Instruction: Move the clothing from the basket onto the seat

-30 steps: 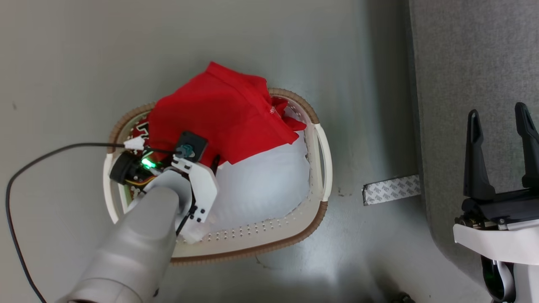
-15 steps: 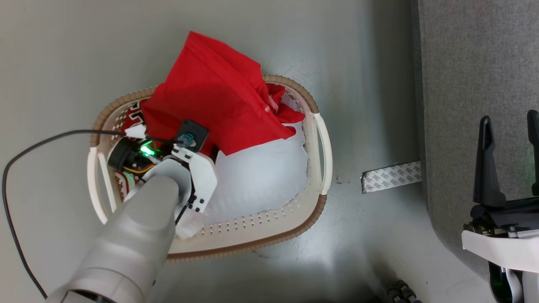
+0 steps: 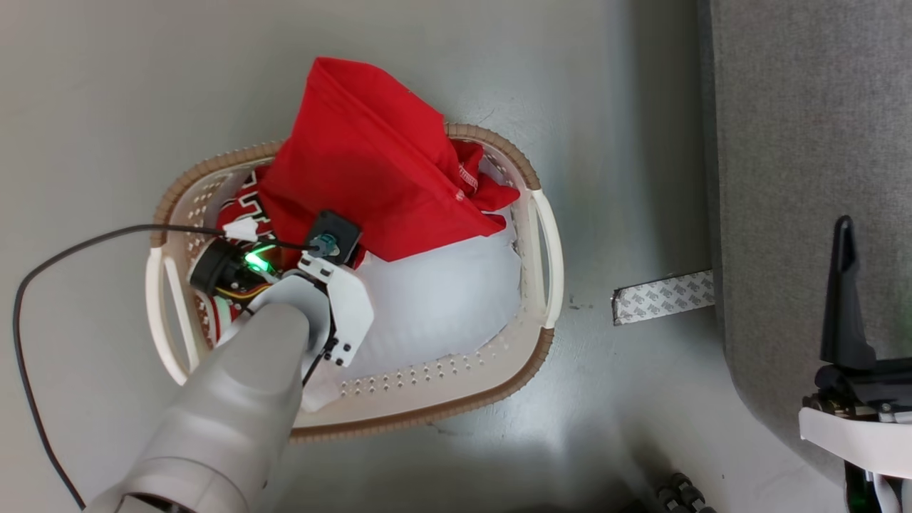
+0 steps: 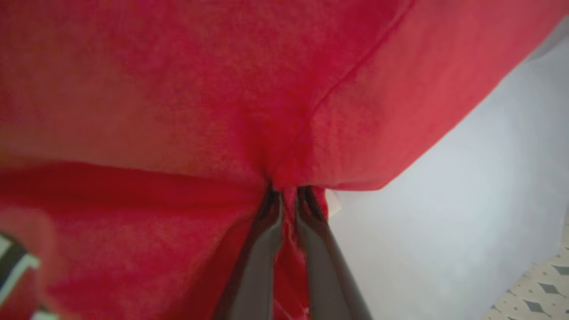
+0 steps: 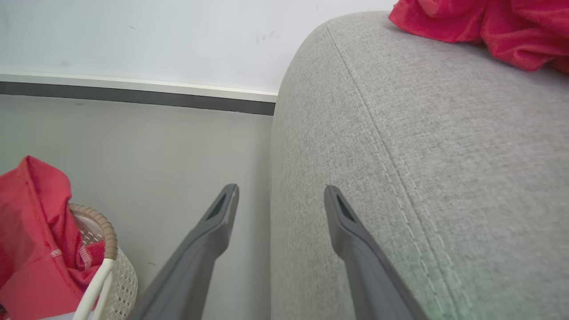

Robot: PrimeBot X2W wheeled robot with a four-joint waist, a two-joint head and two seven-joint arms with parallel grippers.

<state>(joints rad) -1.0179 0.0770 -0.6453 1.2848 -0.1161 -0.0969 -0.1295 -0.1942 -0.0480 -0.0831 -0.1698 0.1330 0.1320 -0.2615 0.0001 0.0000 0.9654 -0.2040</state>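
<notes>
The left gripper (image 4: 289,195) pinches a thin fold of clothing (image 3: 356,149); it may slip or catch the basket (image 3: 427,381).

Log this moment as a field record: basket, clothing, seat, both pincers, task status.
basket: cream with a brown rim, on the floor beside the seat; white padding inside
clothing: red, bunched into a peak that reaches past the basket's far rim
seat: grey fabric; another red cloth lies on it
left pincer: shut on a fold of the clothing
right pincer: open, holding nothing, at the seat's edge
status: clothing not yet on the seat
</notes>
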